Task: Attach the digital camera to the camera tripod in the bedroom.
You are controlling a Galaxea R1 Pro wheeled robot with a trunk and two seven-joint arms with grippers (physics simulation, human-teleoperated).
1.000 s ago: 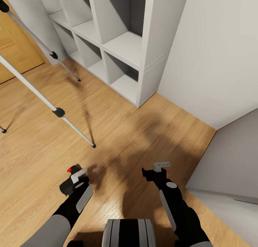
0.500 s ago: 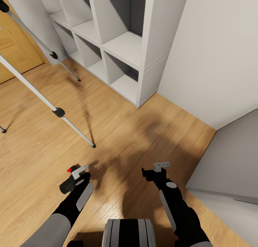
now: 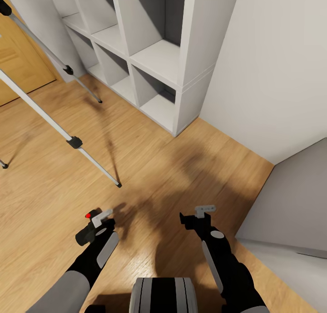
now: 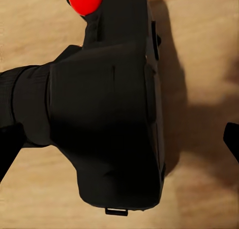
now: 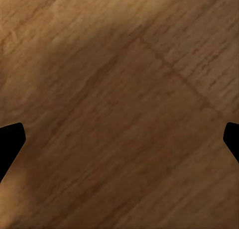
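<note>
Left gripper (image 3: 97,224) is open around the digital camera (image 3: 88,227) on the floor; camera tripod (image 3: 75,143) stands well ahead, so I'd lift it level. Right gripper (image 3: 200,215) is spread, empty

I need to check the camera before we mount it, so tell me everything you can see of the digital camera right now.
The digital camera is a small, matte black, boxy body with a lens barrel sticking out from one side and a round red button on top. In the head view it sits at the tip of the left gripper, resting on the light wood floor, its button up. The wrist view shows its body between the dark jaws, not yet held. It is apart from the camera tripod, whose silver legs stand ahead to the left.
</note>
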